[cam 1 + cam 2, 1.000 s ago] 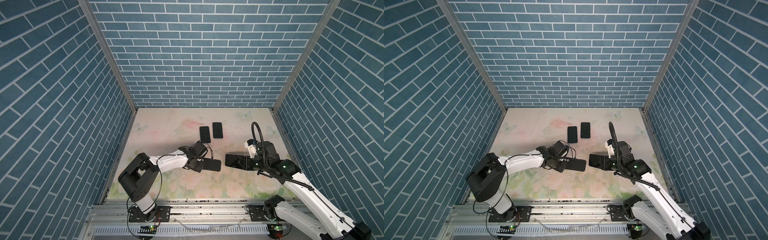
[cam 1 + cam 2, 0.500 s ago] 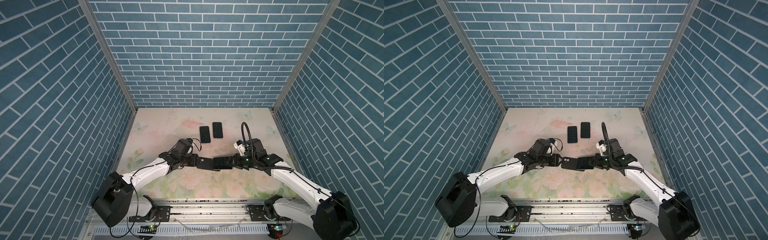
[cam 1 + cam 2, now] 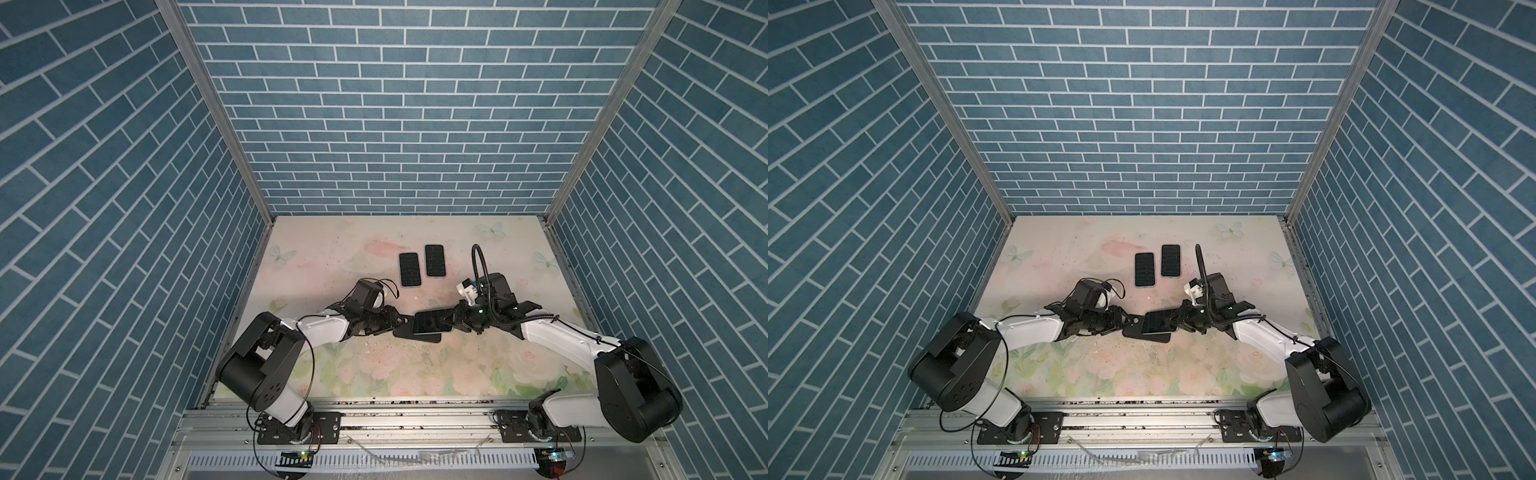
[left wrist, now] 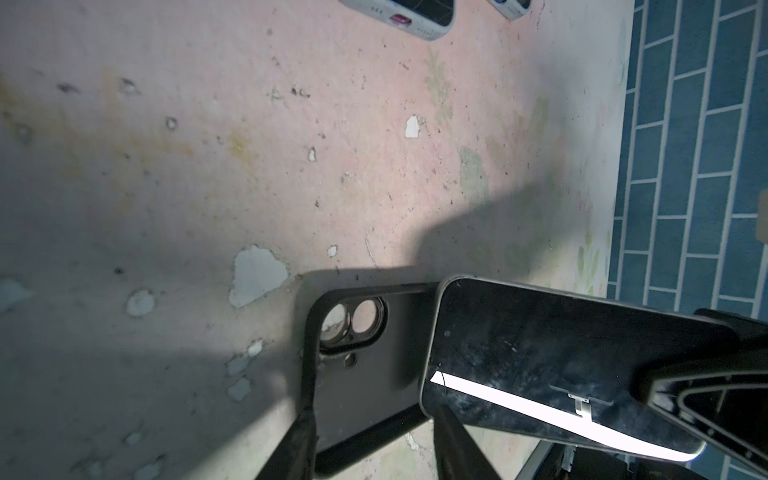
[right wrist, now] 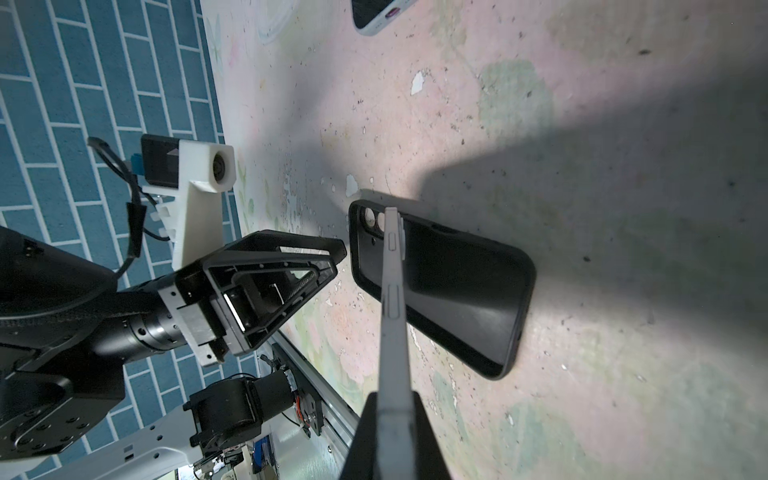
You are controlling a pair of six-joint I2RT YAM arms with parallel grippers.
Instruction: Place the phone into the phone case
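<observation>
Found the phone (image 3: 430,322) just below the middle of both top views, screen up, dark and smudged, lying across the black phone case (image 3: 401,332) and hiding most of it. Saw the phone's right end pinched flat between the pressed-in fingers of the right gripper (image 3: 451,320), which reached in from the right of the frame. Could not tell whether the phone's free end touched the case or hung just above it. In the left wrist view, saw the case (image 4: 374,374) flat on the mat, inside up, with its camera cut-outs left uncovered past the phone's (image 4: 540,353) rounded corner. Met the left gripper (image 3: 401,322) at that uncovered end, coming in from the left of the frame, fingers (image 4: 303,436) spread apart and holding nothing, one finger at the case's end rim and the other lower down beside the phone. Could not tell whether it touched the rim. Noted two other phones (image 3: 409,269) in pale cases side by side above the centre, well apart from the grippers, on the worn floral mat (image 3: 374,365), with blue brick walls (image 3: 395,124) around.
</observation>
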